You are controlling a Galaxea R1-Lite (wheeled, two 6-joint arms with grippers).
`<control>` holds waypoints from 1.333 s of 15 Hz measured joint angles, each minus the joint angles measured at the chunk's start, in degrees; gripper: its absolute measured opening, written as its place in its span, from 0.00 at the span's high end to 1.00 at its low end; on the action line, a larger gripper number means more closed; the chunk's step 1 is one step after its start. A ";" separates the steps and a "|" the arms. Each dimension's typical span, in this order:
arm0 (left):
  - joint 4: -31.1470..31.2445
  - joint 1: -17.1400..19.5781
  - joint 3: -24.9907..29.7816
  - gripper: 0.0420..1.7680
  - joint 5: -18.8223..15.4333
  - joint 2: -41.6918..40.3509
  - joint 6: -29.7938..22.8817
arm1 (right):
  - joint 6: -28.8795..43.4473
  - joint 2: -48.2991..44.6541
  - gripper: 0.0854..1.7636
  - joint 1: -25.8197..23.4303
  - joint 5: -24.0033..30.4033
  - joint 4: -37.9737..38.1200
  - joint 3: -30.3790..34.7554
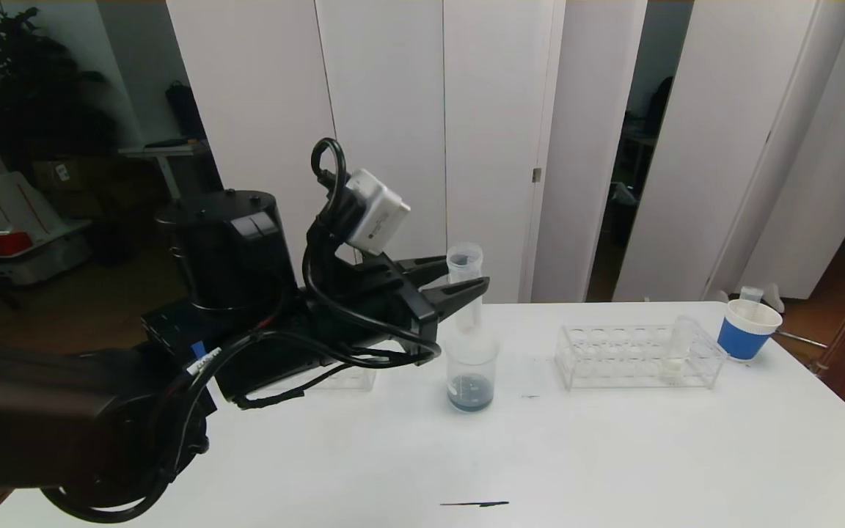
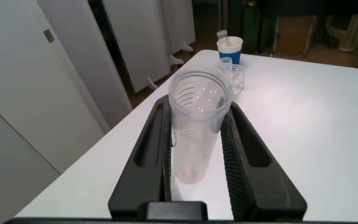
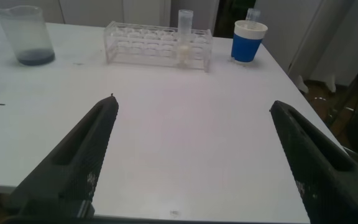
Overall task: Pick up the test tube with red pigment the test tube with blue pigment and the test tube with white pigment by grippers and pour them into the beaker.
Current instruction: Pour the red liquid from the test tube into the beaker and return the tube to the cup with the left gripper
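My left gripper [image 1: 466, 282] is shut on a clear test tube [image 1: 464, 262], held upright just above the beaker [image 1: 472, 372]. The left wrist view looks down the tube [image 2: 194, 149] between the two fingers [image 2: 157, 143]; only a faint pinkish trace lies at its bottom. The beaker holds a little dark blue liquid and stands at the table's middle [image 3: 27, 34]. The test tube with white pigment [image 1: 679, 345] stands in the clear rack [image 1: 613, 359]. No tube with blue pigment shows. My right gripper [image 3: 192, 102] hangs open over bare table near the right front.
A blue paper cup [image 1: 745, 330] with a small tube in it stands at the far right corner, behind the rack. Another clear holder [image 1: 353, 378] is partly hidden behind my left arm. The table's far edge runs just behind the beaker.
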 joint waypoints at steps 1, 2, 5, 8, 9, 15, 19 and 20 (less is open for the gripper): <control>0.05 -0.35 -0.11 0.69 0.02 0.34 0.41 | 0.00 0.00 0.01 0.00 0.00 0.00 0.00; 0.05 -0.66 -0.24 0.69 0.00 0.63 0.61 | 0.00 0.00 0.01 0.00 0.00 0.00 0.00; -0.09 -0.91 -0.44 0.69 0.27 1.16 0.66 | 0.00 0.00 0.01 0.00 -0.01 0.00 0.00; -0.63 -0.33 -0.07 0.69 1.07 1.35 0.66 | 0.00 0.00 0.01 0.00 -0.01 -0.02 0.00; -1.05 0.46 -0.07 0.69 3.19 1.35 0.83 | 0.00 0.00 0.01 0.00 0.00 0.00 0.00; -15.30 15.45 2.97 0.69 29.06 1.79 4.61 | 0.00 0.00 0.01 0.00 0.02 0.00 0.00; -28.93 28.39 6.86 0.69 32.15 5.80 5.32 | 0.02 0.00 0.01 0.00 0.00 -0.02 0.00; -32.15 30.51 6.92 0.69 32.21 7.91 5.21 | 0.02 0.00 0.01 0.00 0.00 0.00 0.00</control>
